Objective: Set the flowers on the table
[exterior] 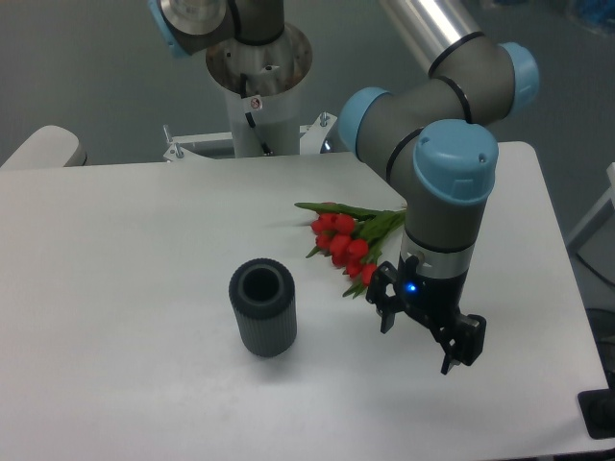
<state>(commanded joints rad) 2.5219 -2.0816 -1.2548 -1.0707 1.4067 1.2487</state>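
Well, I read no legible writing (small sticker on arm base too blurred). Flowers point(344, 240) lie flat on smooth matte white table point(125, 288), red buds, green leaves. Gripper point(426, 329) black, jaws spread, holding nothing, near buds. Ribbed dark grey vase point(261, 307) upright, apart.

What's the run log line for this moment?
flowers: lying on table | gripper: open, empty, beside flowers | vase: upright
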